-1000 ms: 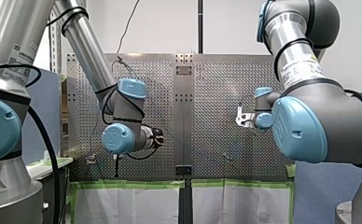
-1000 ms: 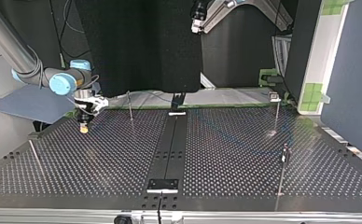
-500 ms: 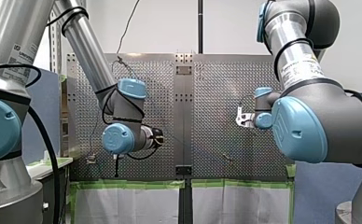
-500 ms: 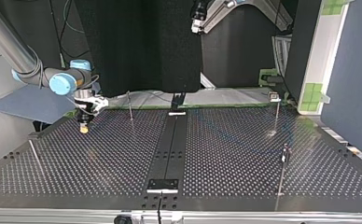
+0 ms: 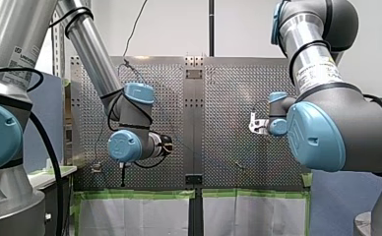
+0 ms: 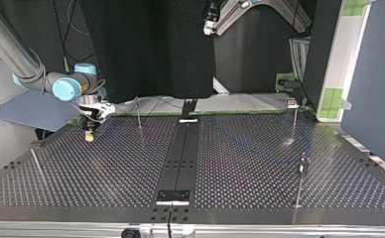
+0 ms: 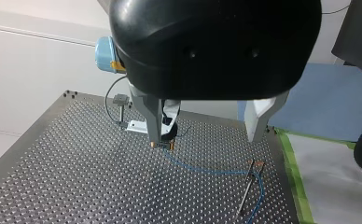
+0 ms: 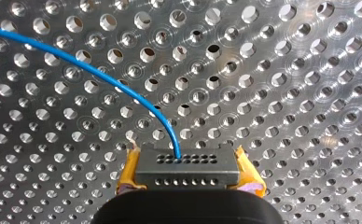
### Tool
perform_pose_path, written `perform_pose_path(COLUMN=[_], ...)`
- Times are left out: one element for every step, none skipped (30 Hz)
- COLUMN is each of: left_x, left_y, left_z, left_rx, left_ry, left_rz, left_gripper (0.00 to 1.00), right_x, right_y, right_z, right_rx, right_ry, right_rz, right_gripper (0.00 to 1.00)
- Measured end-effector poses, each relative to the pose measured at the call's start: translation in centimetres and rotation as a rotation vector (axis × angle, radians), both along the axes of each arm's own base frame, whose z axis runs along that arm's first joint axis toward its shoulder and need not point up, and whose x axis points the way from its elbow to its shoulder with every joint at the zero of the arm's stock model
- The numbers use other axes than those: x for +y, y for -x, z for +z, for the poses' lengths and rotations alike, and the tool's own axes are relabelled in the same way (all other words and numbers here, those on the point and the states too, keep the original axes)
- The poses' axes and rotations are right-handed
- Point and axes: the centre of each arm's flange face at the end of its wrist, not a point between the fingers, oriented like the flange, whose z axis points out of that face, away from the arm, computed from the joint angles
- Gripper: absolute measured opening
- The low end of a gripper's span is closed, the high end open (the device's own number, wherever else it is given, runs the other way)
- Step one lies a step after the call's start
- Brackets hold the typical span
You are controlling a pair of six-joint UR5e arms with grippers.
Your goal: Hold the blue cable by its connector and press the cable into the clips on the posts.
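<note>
In the right wrist view my right gripper [image 8: 187, 179] is shut on the dark grey connector [image 8: 187, 164], with a yellow pad [image 8: 128, 173] on each side. The blue cable [image 8: 100, 74] leaves the connector and curves away over the perforated table. Seen from the left wrist, my right gripper [image 7: 163, 143] holds the connector just above the table, and the blue cable [image 7: 202, 170] runs from it to a thin post [image 7: 250, 189] with a clip. My left gripper [image 7: 206, 140] hangs open and high, well back from the cable, with nothing between its fingers.
Thin posts stand on the table in the top view: one [image 6: 138, 112] beside my right gripper [image 6: 89, 135], one [image 6: 294, 119] at the far right, one [image 6: 300, 181] at the near right, one [image 6: 37, 167] at the near left. A black strip [image 6: 180, 153] runs down the middle.
</note>
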Motion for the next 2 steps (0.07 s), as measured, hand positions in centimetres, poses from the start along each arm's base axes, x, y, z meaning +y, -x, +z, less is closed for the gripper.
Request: perform_pose_path(left_x=[0.0,0.0], left_y=[0.0,0.0], left_z=[0.0,0.0], left_rx=[0.0,0.0], left_ry=[0.0,0.0], left_rz=[0.0,0.0], left_gripper=[0.87,0.87], right_x=[0.0,0.0], right_y=[0.0,0.0], right_z=[0.0,0.0], right_rx=[0.0,0.0], right_ry=[0.0,0.0], right_rz=[0.0,0.0], right_gripper=[0.0,0.0])
